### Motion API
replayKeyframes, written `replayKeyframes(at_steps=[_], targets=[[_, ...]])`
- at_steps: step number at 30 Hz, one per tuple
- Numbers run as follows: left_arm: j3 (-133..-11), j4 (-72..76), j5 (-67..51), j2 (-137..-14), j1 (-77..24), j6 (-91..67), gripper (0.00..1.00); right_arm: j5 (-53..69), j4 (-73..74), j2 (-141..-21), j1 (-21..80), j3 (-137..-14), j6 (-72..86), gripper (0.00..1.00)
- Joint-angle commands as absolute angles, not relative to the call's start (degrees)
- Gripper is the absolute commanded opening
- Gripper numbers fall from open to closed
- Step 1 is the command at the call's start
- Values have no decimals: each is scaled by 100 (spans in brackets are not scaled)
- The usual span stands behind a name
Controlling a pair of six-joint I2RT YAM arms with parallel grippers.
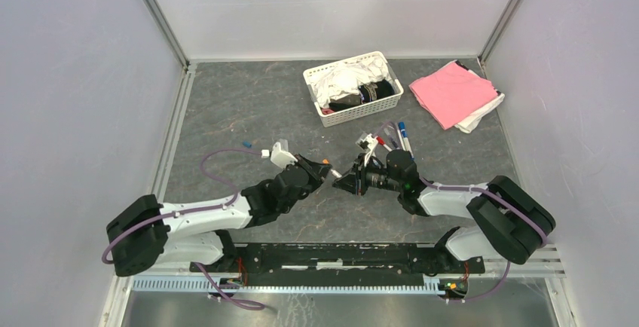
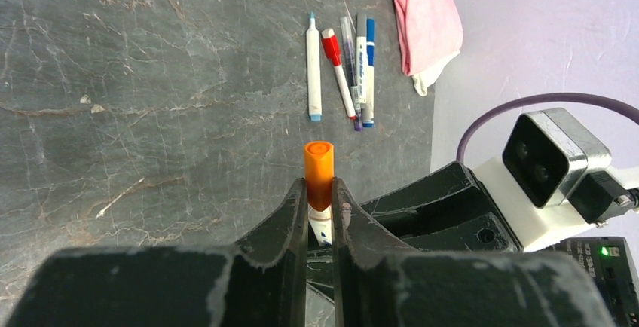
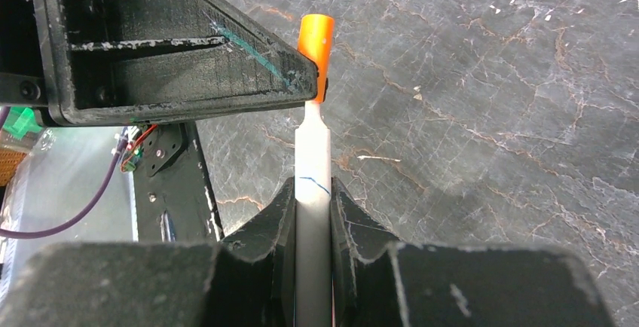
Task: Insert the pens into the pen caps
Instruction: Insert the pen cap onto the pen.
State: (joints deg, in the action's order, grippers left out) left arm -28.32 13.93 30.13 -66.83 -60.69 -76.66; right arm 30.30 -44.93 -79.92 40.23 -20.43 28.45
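Left end effector point(image 2: 319, 191) is clamped on the orange cap point(image 2: 319, 163), its two dark fingers pinching the cap's lower half so that the closed top sticks out beyond the fingertips. Right end effector point(image 3: 313, 200) is closed around the barrel of a white pen point(image 3: 313, 157), which runs straight out between its fingers. The pen's narrowed front end meets the open mouth of the orange cap point(image 3: 316, 37), and pen and cap lie in one line. How far the tip has gone in cannot be told. From the left wrist a short piece of the white pen point(image 2: 320, 227) shows under the cap, with blue print on it.

In the top view the left end effector point(image 1: 322, 169) and the right end effector point(image 1: 347, 181) meet nose to nose above the middle of the grey marbled surface point(image 1: 249, 101), both arms reaching in from the near edge.

Beyond the right arm lie the loose pens point(image 2: 343, 67), roughly parallel. One white pen with pale blue ends sits slightly apart, and beside it are a red-capped pen and a tight cluster with a blue-capped one. A small blue cap point(image 1: 246, 145) lies alone, well to the left. Farther back stands a white basket point(image 1: 322, 118) holding white cloth and something dark. A pink cloth point(image 1: 450, 92) lies to its right on a white one.
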Motion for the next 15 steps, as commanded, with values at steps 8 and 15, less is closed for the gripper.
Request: replayKeyframes(at_steps=[8,15], targets=[[-3523,1321,2933,-6866,-6688,-7623,2,2478,-4526,-7727,4016,-2310,2534,0],[-3781,627,3196,-6735,-6770,-7835,2,2152,-3770,-7609,4115,-2645,1732,0]])
